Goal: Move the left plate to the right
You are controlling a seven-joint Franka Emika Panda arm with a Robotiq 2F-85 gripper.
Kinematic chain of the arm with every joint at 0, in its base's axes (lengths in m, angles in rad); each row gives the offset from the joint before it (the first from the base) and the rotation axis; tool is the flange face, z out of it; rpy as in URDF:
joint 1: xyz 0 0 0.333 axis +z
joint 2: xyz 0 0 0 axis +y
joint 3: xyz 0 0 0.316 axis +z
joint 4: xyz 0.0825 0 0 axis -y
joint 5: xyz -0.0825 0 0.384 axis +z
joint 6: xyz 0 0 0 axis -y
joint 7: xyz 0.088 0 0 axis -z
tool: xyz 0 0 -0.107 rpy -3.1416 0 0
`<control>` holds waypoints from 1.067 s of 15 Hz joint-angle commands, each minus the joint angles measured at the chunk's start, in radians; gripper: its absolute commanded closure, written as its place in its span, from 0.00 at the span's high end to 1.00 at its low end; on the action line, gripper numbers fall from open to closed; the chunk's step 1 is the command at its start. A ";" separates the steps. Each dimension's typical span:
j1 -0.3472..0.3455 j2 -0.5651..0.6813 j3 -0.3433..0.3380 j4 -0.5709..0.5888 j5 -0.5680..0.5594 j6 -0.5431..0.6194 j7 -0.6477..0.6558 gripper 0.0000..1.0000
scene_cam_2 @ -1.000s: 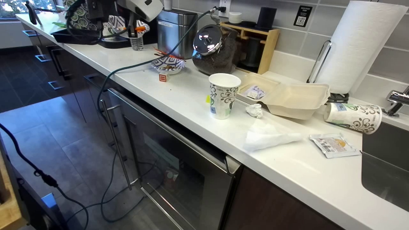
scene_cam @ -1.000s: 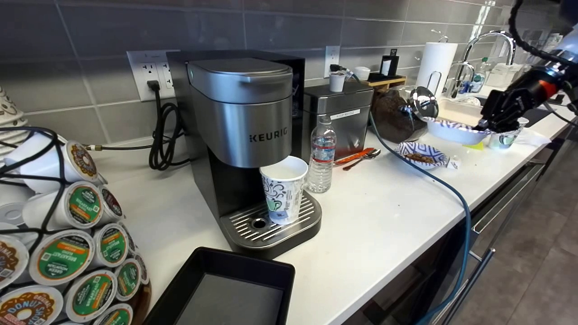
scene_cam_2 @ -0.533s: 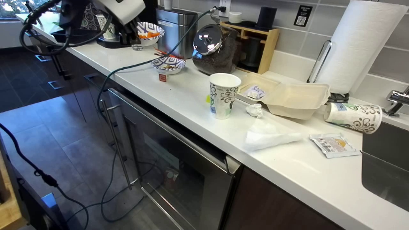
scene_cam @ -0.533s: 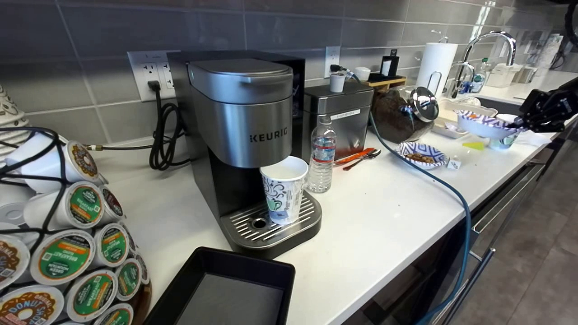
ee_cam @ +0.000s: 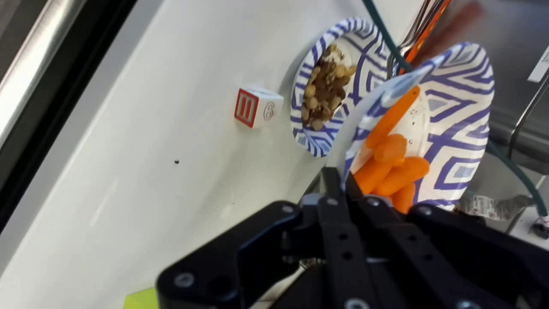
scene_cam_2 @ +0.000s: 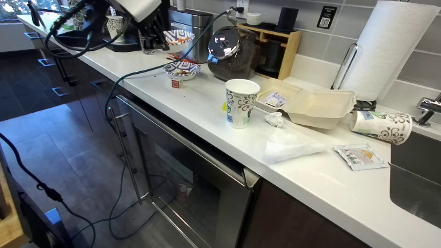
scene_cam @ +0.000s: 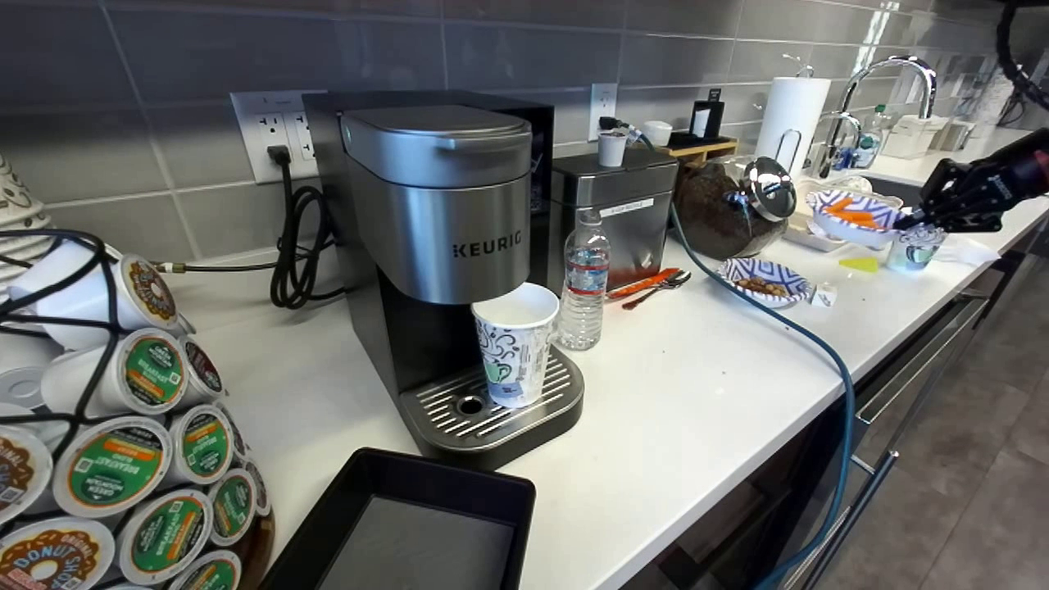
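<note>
In an exterior view, heaped pods (scene_cam: 114, 460) fill the far left; then come a black tray (scene_cam: 418, 545) on the worktop (scene_cam: 680, 393) and the coffee maker (scene_cam: 442, 197), with a cup (scene_cam: 518, 356) upright on its base. A bottle (scene_cam: 583, 287) stands just beside the coffee maker, a steel box (scene_cam: 631, 238) behind it, and a fork (scene_cam: 668, 284) lies to its right. Next are a dark jar (scene_cam: 711, 217) and the nut plate (scene_cam: 791, 281), a cable (scene_cam: 849, 426) crossing its near edge and a block (scene_cam: 824, 296) just beside it. Farther right the carrot plate (scene_cam: 848, 233) is up off the worktop, tilted, its rim pinched by the hand (scene_cam: 903, 220). Just under the hand in that view a second cup (scene_cam: 915, 250) shows, its top partly hidden. In the wrist view the block lies left, then the nut plate, then the carrot plate partly covering it, the carrots (ee_cam: 403, 175) gathered toward the pinched rim.
</note>
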 commanded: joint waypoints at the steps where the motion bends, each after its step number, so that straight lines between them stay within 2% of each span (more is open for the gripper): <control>1: 0.021 0.171 0.019 0.131 0.071 0.106 0.082 0.01; 2: 0.019 0.208 0.020 0.156 0.059 0.125 0.118 0.01; 6: -0.017 0.325 -0.028 0.231 -0.022 0.082 0.288 0.01; 10: -0.045 0.405 -0.061 0.271 -0.013 0.069 0.352 0.01; 11: -0.048 0.414 -0.061 0.270 -0.011 0.064 0.354 0.28; 12: -0.050 0.421 -0.063 0.271 -0.016 0.055 0.361 0.29; 13: -0.066 0.414 -0.042 0.262 -0.034 0.057 0.373 0.36; 16: -0.052 0.340 -0.052 0.201 -0.110 0.063 0.398 0.58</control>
